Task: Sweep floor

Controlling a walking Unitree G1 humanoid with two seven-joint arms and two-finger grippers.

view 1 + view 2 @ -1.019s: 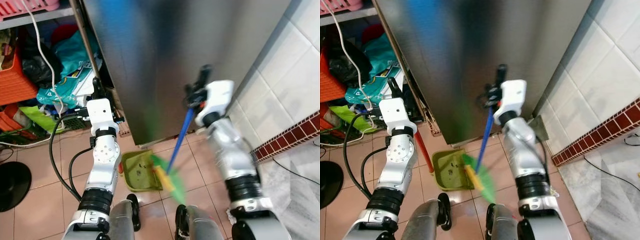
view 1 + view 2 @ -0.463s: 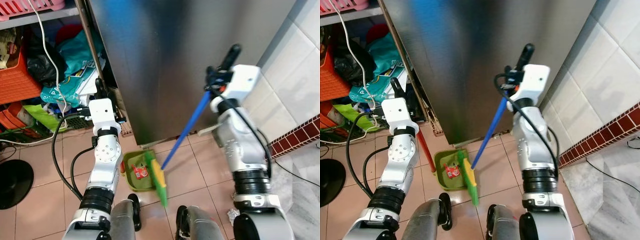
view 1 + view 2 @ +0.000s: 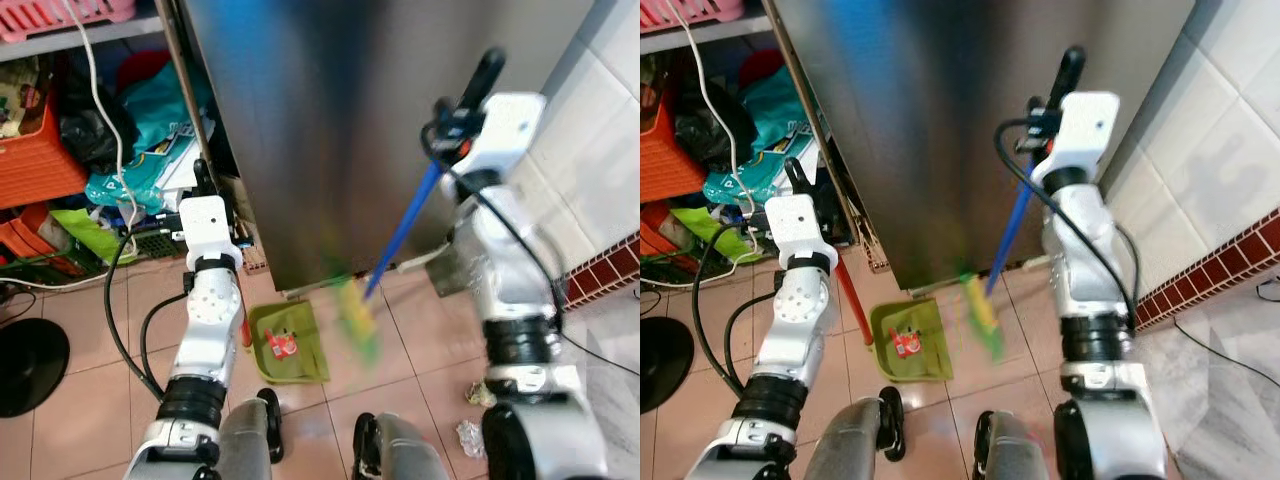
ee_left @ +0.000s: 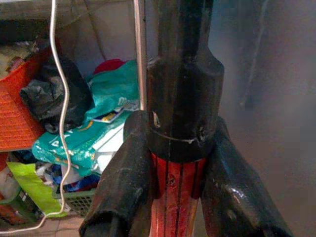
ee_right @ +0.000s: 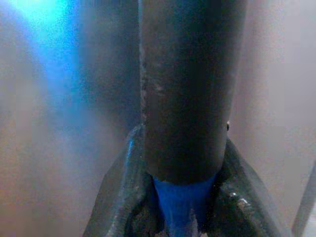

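At nine o'clock, cluttered shelves (image 3: pixel 70 130) held an orange basket (image 3: pixel 35 150) and teal bags (image 3: pixel 150 120). Left gripper (image 4: pixel 177 207) clamped the dustpan's red handle (image 3: pixel 852 305); green dustpan (image 3: pixel 288 342), holding a red scrap (image 3: pixel 283 346), lay on the tiled floor (image 3: pixel 90 370) at six o'clock. Broom head (image 3: pixel 982 316), blurred, lay just beside it, before the steel refrigerator (image 3: pixel 330 120). Right gripper (image 5: pixel 182 207) clasped the blue broomstick (image 3: pixel 405 230) at one o'clock.

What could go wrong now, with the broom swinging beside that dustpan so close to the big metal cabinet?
The blurred green broom head hangs off the green dustpan, so a careless swing could knock the red scrap back out. The blue broom handle, held by the right gripper, could bang the grey metal cabinet. The crumpled litter by the right foot may get missed.
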